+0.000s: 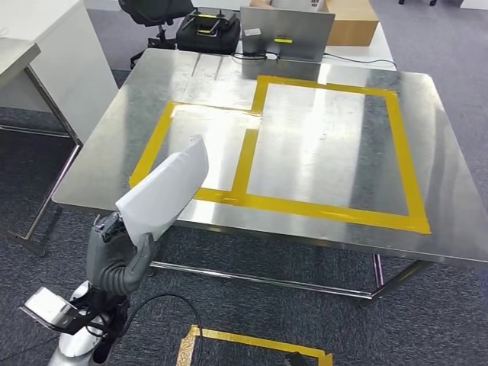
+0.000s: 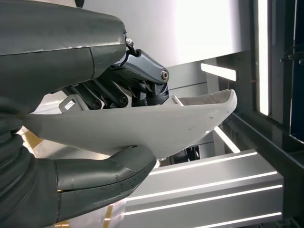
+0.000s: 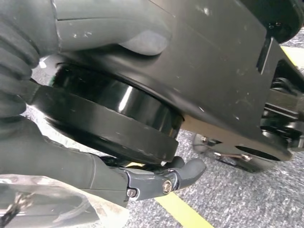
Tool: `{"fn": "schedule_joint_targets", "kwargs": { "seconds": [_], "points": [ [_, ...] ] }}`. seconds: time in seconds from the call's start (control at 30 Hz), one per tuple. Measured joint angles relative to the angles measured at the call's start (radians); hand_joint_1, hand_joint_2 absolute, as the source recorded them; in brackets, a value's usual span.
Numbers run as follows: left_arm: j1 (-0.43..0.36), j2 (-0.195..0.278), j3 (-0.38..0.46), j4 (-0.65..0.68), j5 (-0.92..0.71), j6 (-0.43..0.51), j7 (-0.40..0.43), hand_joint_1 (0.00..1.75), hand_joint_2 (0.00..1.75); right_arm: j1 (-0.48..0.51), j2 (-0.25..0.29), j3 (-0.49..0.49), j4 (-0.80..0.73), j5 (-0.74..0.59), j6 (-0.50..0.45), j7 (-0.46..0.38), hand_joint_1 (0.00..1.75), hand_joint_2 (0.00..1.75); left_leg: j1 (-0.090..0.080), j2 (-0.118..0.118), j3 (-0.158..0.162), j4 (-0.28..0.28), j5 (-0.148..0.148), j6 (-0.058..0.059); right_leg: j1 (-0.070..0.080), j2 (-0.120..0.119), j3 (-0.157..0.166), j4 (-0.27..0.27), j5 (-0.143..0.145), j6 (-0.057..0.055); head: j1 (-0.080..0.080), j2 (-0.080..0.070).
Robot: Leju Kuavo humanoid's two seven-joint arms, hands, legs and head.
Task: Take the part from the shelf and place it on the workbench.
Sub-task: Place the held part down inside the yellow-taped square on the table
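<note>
the left hand (image 1: 123,255) pinches the white part (image 1: 164,191) between thumb and fingers, just off the counter (image 1: 322,145) edge at seven o'clock. carry it toward one o'clock, level, into the taped square (image 1: 216,149). right hand (image 3: 118,175): cannot tell.

Steel workbench (image 1: 345,130) across the centre and right of the head frame, top polished and reflective, on a tubular metal frame. Yellow tape (image 1: 322,207) stuck directly on the top, marking a smaller rectangle at centre left and a larger one at centre right, sharing one strip. Open laptop (image 1: 286,34) at the far edge, upper centre. Grey carpet floor (image 1: 242,305) below, with yellow floor tape (image 1: 253,341) at bottom centre.
</note>
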Motion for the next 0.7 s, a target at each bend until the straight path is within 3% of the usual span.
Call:
{"fn": "schedule_joint_targets", "kwargs": {
  "seconds": [0.03, 0.13, 0.2, 0.23, 0.3, 0.33, 0.37, 0.4, 0.47, 0.5, 0.57, 0.63, 0.7],
  "points": [
    [-0.001, 0.0, 0.0, 0.0, 0.0, 0.0, 0.0, 1.75, 1.75, 0.001, 0.0, 0.0, 0.0, 0.0, 0.0, 0.001, 0.0, 1.75, -0.001, 0.0, 0.004, -0.001, -0.006, -0.006, 0.002, -0.001, 0.018, -0.036, 0.006, -0.005, -0.001, 0.0],
    [-0.001, 0.0, 0.0, -0.001, 0.0, 0.001, 0.001, 1.75, 1.75, 0.003, 0.0, -0.001, 0.0, -0.001, 0.0, 0.0, 0.0, 1.75, -0.001, 0.003, 0.008, -0.006, -0.014, -0.021, 0.004, 0.003, 0.038, -0.062, -0.014, -0.023, -0.002, 0.0],
    [-0.002, 0.001, -0.001, -0.002, 0.0, 0.001, 0.001, 1.75, 1.75, 0.003, 0.0, -0.002, 0.0, -0.006, 0.0, 0.0, 0.0, 1.75, -0.001, 0.005, -0.001, 0.025, -0.031, -0.032, 0.0, 0.006, 0.053, -0.072, -0.018, -0.034, -0.006, 0.0],
    [-0.002, 0.001, -0.001, -0.002, -0.001, 0.001, 0.001, 1.75, 1.75, 0.003, 0.0, -0.003, 0.0, -0.009, 0.0, -0.001, 0.0, 1.75, 0.0, 0.005, -0.023, 0.071, -0.049, -0.036, -0.003, 0.007, 0.064, -0.077, -0.022, -0.04, -0.007, 0.0],
    [0.002, 0.002, -0.001, -0.002, -0.001, 0.002, 0.001, 1.75, 1.75, 0.005, 0.0, -0.006, 0.0, -0.014, 0.0, -0.002, 0.0, 1.75, 0.002, 0.005, -0.101, 0.201, -0.088, -0.043, -0.003, 0.012, 0.079, -0.079, -0.034, -0.046, -0.009, 0.0],
    [0.005, 0.003, -0.001, -0.002, -0.001, 0.002, 0.001, 1.75, 1.75, 0.006, 0.0, -0.009, 0.0, -0.016, 0.0, -0.002, 0.0, 1.75, 0.003, 0.005, -0.14, 0.252, -0.092, -0.045, -0.003, 0.017, 0.087, -0.079, -0.041, -0.047, -0.009, 0.0],
    [0.008, 0.004, -0.001, -0.002, -0.001, 0.002, 0.001, 1.75, 1.75, 0.008, 0.0, -0.012, 0.0, -0.018, -0.001, -0.003, 0.0, 1.75, 0.004, 0.005, -0.165, 0.272, -0.076, -0.045, -0.003, 0.025, 0.097, -0.079, -0.049, -0.046, -0.009, 0.0],
    [0.009, 0.005, -0.001, -0.002, -0.001, 0.002, 0.001, 1.75, 1.75, 0.009, 0.0, -0.015, 0.0, -0.019, -0.001, -0.003, 0.0, 1.75, 0.004, 0.004, -0.174, 0.255, -0.039, -0.044, -0.003, 0.034, 0.108, -0.079, -0.057, -0.045, -0.009, 0.0],
    [0.011, 0.006, -0.001, -0.002, -0.001, 0.002, 0.001, 1.75, 1.75, 0.012, 0.0, -0.018, 0.0, -0.022, -0.001, -0.004, 0.0, 1.75, 0.004, -0.011, -0.152, 0.149, 0.059, -0.039, -0.004, 0.051, 0.132, -0.079, -0.075, -0.041, -0.008, 0.0],
    [0.012, 0.007, 0.0, -0.002, -0.001, 0.002, 0.001, 1.75, 1.75, 0.012, 0.0, -0.02, 0.0, -0.022, -0.001, -0.005, 0.0, 1.75, 0.004, -0.024, -0.137, 0.101, 0.09, -0.036, -0.004, 0.06, 0.139, -0.079, -0.084, -0.036, -0.008, 0.0],
    [0.014, 0.009, 0.0, -0.003, -0.002, 0.003, 0.001, 1.75, 1.75, 0.013, 0.0, -0.022, 0.001, -0.023, -0.003, -0.006, 0.0, 1.75, 0.002, -0.042, -0.115, 0.049, 0.087, -0.029, -0.006, 0.07, 0.139, -0.081, -0.092, -0.026, -0.008, 0.0],
    [0.014, 0.01, 0.0, -0.004, -0.003, 0.003, 0.002, 1.75, 1.75, 0.014, 0.0, -0.023, 0.0, -0.019, -0.006, -0.009, 0.0, 1.75, 0.002, -0.039, -0.103, 0.024, 0.07, -0.021, -0.009, 0.074, 0.135, -0.089, -0.096, -0.015, -0.009, 0.0],
    [0.014, 0.008, 0.0, -0.005, -0.004, 0.003, 0.002, 1.75, 1.75, 0.013, 0.0, -0.023, 0.0, -0.011, -0.01, -0.01, 0.0, 1.75, 0.006, -0.034, -0.09, 0.01, 0.066, -0.011, -0.008, 0.053, 0.124, -0.072, -0.108, -0.007, -0.006, 0.0]
  ]
}}
